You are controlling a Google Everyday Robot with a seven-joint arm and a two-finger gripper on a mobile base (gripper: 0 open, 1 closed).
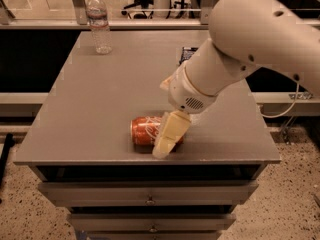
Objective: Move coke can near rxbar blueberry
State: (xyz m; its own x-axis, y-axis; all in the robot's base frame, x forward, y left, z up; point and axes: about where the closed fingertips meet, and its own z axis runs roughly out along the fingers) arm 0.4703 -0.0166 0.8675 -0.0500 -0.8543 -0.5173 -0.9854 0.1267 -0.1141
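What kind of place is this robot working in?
Likely an office or lab: a grey drawer cabinet, a glass partition behind, speckled floor. The gripper sits over the coke can.

Water bottle (99,25) upright; grey table (95,109).

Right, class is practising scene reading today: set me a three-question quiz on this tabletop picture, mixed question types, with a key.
1. True or false: the coke can stands upright on the table.
2. Multiple choice: where is the gripper? A) beside the water bottle; B) at the coke can, near the table's front edge; C) on the floor beside the table.
3. Fill in: the rxbar blueberry lies toward the table's ___ edge, partly hidden by the arm.

Key: 1 false, it lies on its side; 2 B; 3 far.
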